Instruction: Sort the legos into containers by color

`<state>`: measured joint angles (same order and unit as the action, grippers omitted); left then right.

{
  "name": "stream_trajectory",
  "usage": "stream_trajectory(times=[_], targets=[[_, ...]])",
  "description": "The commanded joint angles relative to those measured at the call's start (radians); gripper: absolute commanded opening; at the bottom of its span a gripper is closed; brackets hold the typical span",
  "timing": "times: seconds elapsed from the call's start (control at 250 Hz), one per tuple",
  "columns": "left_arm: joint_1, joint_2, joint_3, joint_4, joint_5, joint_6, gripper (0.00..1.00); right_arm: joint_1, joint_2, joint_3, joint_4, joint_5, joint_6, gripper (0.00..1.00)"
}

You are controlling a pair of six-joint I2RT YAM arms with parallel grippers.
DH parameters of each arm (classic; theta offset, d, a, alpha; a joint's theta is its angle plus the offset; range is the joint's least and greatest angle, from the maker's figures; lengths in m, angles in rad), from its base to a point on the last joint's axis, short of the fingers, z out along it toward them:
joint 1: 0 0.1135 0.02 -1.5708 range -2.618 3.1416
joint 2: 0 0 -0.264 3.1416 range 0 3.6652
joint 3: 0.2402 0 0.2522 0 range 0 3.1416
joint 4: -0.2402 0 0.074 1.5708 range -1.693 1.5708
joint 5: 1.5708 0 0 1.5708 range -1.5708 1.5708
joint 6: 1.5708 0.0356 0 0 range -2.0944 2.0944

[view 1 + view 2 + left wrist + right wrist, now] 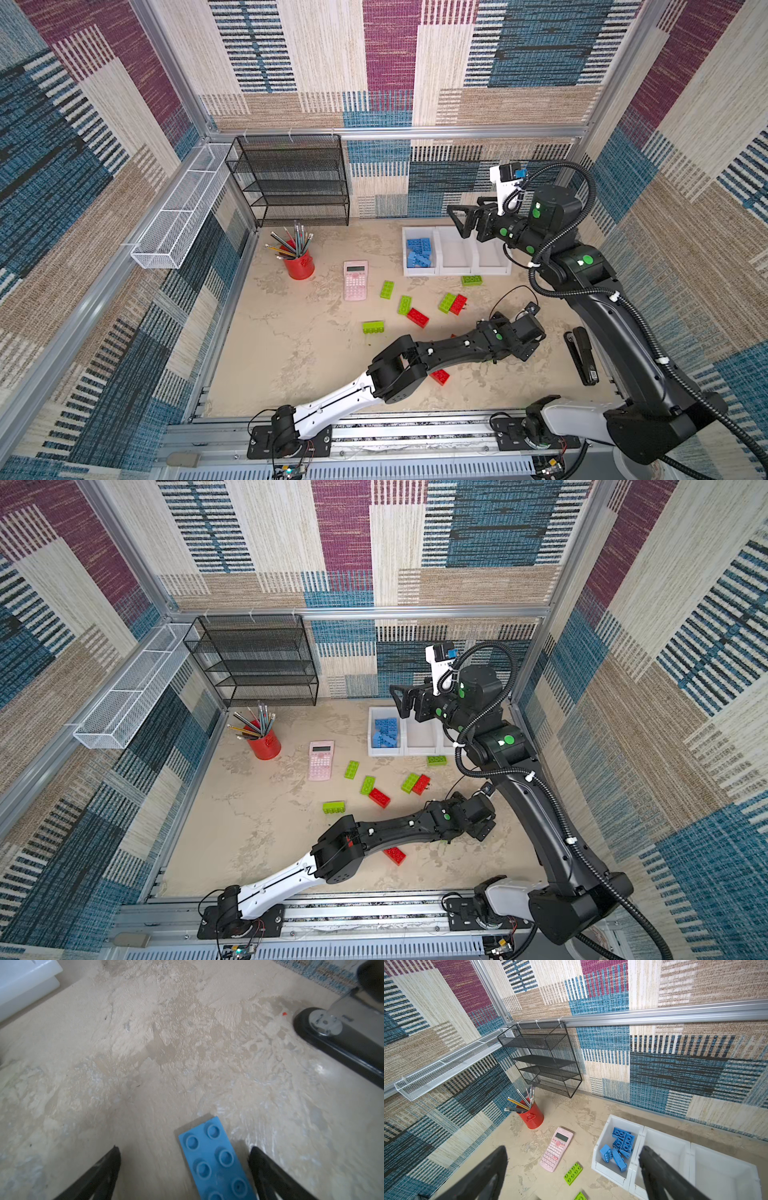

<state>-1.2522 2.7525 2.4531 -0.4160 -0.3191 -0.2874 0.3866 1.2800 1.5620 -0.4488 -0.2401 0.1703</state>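
Left gripper [184, 1149] is low over the beige mottled tabletop [291, 353], jaws spread, straddling one blue studded plastic lego brick [216, 1163] lying flat, studs up. There is a gap between the brick and each fingertip, so nothing is grasped. This brick sits toward the right side of the table near the black stapler [342, 1043]; in both top views the left wrist hides it. Right gripper [457, 221] is held high above the row of three white plastic open-top bins [457, 271] at the back right, jaws wide apart, carrying nothing. A pile of blue lego bricks [419, 251] lies in the leftmost bin. Five lime green lego bricks are loose on the table in front of the bins: green brick [472, 280] just beside the bins' front edge, green brick [387, 289] near the flat pink calculator [355, 279], green brick [404, 304] just beside a red lego brick [417, 317], green brick [447, 302] side by side and touching a red brick [458, 304], and green brick [372, 327] apart from the rest, nearer the front. Another red brick [439, 376] lies partly under the left forearm. The red metal pencil cup [298, 264] full of pencils stands back left. The black wire-mesh shelf [291, 178] is against the back wall and the white wire-mesh tray [183, 208] hangs on the left wall.
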Motion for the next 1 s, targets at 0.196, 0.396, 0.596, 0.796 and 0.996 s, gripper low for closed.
stream_trajectory(times=[0.196,0.396,0.596,0.796,0.996], targets=[[0.000,-0.136,-0.264,0.103,0.150,0.060,0.71,0.001,-0.029,-0.003,0.043,-0.012,0.020,1.00],[0.000,-0.099,-0.228,0.056,0.210,0.058,0.45,0.001,-0.032,-0.006,0.047,-0.005,0.018,1.00],[0.000,-0.094,-0.219,0.046,0.199,0.067,0.35,0.002,-0.025,-0.007,0.053,-0.009,0.018,1.00],[-0.001,-0.107,-0.221,0.039,0.189,0.080,0.29,0.001,-0.036,-0.030,0.055,0.008,0.007,1.00],[0.003,-0.164,-0.268,0.043,0.171,0.113,0.28,0.000,-0.042,-0.032,0.015,0.061,0.038,1.00]])
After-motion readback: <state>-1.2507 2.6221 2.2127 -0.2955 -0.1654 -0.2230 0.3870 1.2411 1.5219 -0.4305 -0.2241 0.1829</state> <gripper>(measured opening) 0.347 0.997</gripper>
